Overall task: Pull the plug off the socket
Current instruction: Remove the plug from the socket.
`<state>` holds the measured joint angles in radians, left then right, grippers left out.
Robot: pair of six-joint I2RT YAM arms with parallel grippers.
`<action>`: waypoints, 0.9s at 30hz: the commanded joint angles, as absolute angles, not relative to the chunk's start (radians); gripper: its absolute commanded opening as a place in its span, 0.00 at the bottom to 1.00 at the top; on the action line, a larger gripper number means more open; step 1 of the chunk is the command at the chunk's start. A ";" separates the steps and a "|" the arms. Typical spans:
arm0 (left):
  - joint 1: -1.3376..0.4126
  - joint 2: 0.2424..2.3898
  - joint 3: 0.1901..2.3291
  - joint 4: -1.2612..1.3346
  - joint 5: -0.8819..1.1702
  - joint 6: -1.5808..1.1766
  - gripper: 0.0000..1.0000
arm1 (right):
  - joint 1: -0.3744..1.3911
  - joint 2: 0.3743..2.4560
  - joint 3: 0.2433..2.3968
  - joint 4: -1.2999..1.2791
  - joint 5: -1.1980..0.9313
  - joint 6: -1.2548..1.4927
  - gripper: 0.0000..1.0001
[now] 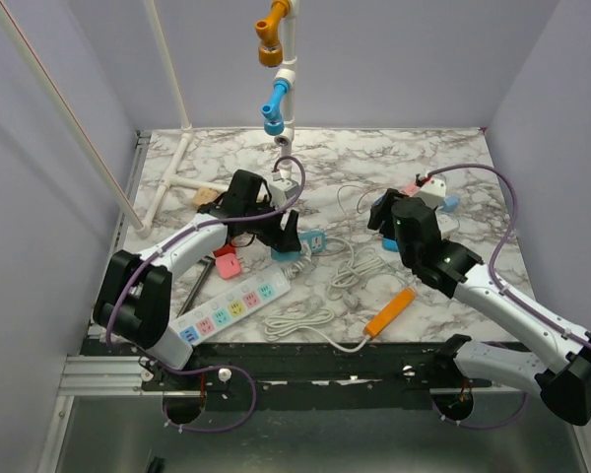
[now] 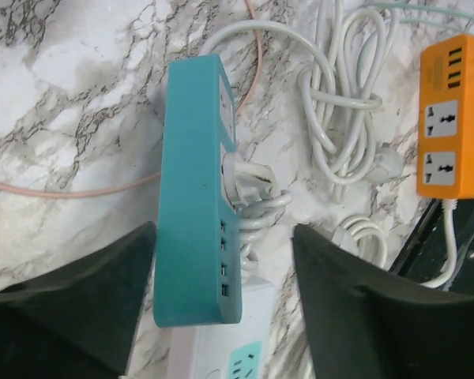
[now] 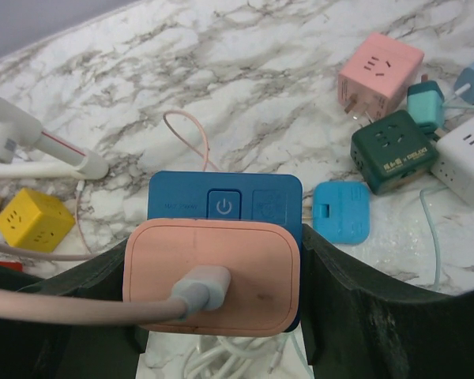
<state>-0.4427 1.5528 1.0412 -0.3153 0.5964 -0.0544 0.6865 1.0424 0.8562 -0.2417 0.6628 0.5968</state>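
Note:
The long white power strip [image 1: 231,305] with pastel outlets lies at the front left; its end shows in the left wrist view [image 2: 213,351]. My left gripper [image 1: 288,236] is open, its fingers either side of a teal socket block [image 2: 193,197] with a white plug [image 2: 249,185] in its side. The left gripper [image 2: 221,237] does not squeeze the block. My right gripper [image 1: 379,212] is shut on a pink adapter [image 3: 213,268] with a pink cable, which sits on a blue socket block [image 3: 221,197]. The right gripper [image 3: 213,272] presses both sides.
An orange power strip [image 1: 389,313] lies at the front centre, with coiled white cords [image 1: 350,271] beside it. Several socket cubes lie at the back right: pink [image 3: 379,71], dark green [image 3: 391,154], white [image 3: 470,154]. A yellow cube [image 3: 31,219] and a white pipe frame [image 1: 286,99] stand behind.

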 commanded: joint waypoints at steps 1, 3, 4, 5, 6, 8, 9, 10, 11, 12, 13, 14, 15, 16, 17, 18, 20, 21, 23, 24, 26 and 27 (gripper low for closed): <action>-0.457 1.500 1.040 -0.282 0.583 -0.020 0.87 | 0.681 1.058 0.915 -0.304 0.592 0.634 0.09; -0.457 1.476 1.044 -0.307 0.591 -0.006 0.99 | 0.676 1.058 0.923 -0.311 0.577 0.633 0.08; -0.457 1.460 1.047 -0.327 0.596 -0.005 0.98 | 0.672 1.057 0.927 -0.314 0.564 0.632 0.08; -0.457 1.443 1.051 -0.349 0.601 0.029 0.98 | 0.669 1.055 0.930 -0.315 0.550 0.628 0.08; -0.457 1.417 1.057 -0.381 0.611 0.050 0.99 | 0.662 1.055 0.932 -0.317 0.533 0.630 0.08; -0.459 1.360 1.071 -0.449 0.634 0.099 0.98 | 0.649 1.052 0.935 -0.321 0.471 0.645 0.08; -0.463 1.330 1.088 -0.487 0.653 0.121 0.98 | 0.642 1.052 0.934 -0.317 0.431 0.658 0.08; -0.470 1.305 1.102 -0.534 0.663 0.148 0.98 | 0.636 1.054 0.934 -0.312 0.379 0.672 0.08; -0.483 1.269 1.111 -0.562 0.674 0.169 0.99 | 0.634 1.057 0.934 -0.305 0.345 0.695 0.08; -0.500 1.234 1.111 -0.580 0.683 0.203 0.98 | 0.631 1.062 0.935 -0.293 0.296 0.721 0.08; -0.528 1.187 1.101 -0.593 0.686 0.245 0.98 | 0.632 1.066 0.933 -0.272 0.252 0.739 0.08; -0.558 1.149 1.092 -0.602 0.685 0.286 0.99 | 0.631 1.070 0.928 -0.236 0.190 0.757 0.08; -0.598 1.109 1.080 -0.611 0.688 0.332 0.99 | 0.632 1.071 0.917 -0.199 0.139 0.771 0.08; -0.635 1.076 1.071 -0.616 0.694 0.362 0.98 | 0.631 1.069 0.902 -0.148 0.080 0.781 0.09; -0.660 1.044 1.066 -0.616 0.704 0.382 0.98 | 0.630 1.066 0.889 -0.101 0.041 0.788 0.09; -0.688 1.022 1.065 -0.609 0.710 0.383 0.98 | 0.630 1.065 0.878 -0.066 0.009 0.798 0.09; -0.728 1.004 1.064 -0.583 0.718 0.347 0.99 | 0.630 1.064 0.865 -0.012 -0.060 0.805 0.09; -0.744 1.004 1.063 -0.571 0.722 0.319 0.99 | 0.630 1.073 0.873 -0.014 -0.079 0.812 0.09; -0.789 1.004 1.066 -0.546 0.730 0.283 0.98 | 0.631 1.116 0.928 -0.099 -0.082 0.821 0.08; -0.824 1.001 1.061 -0.525 0.714 0.273 0.98 | 0.630 1.142 0.958 -0.156 -0.072 0.833 0.07; -0.881 0.995 1.044 -0.465 0.676 0.262 0.99 | 0.631 1.175 1.004 -0.252 -0.074 0.844 0.06; -0.900 1.000 1.038 -0.440 0.660 0.254 0.99 | 0.630 1.182 1.018 -0.291 -0.080 0.851 0.05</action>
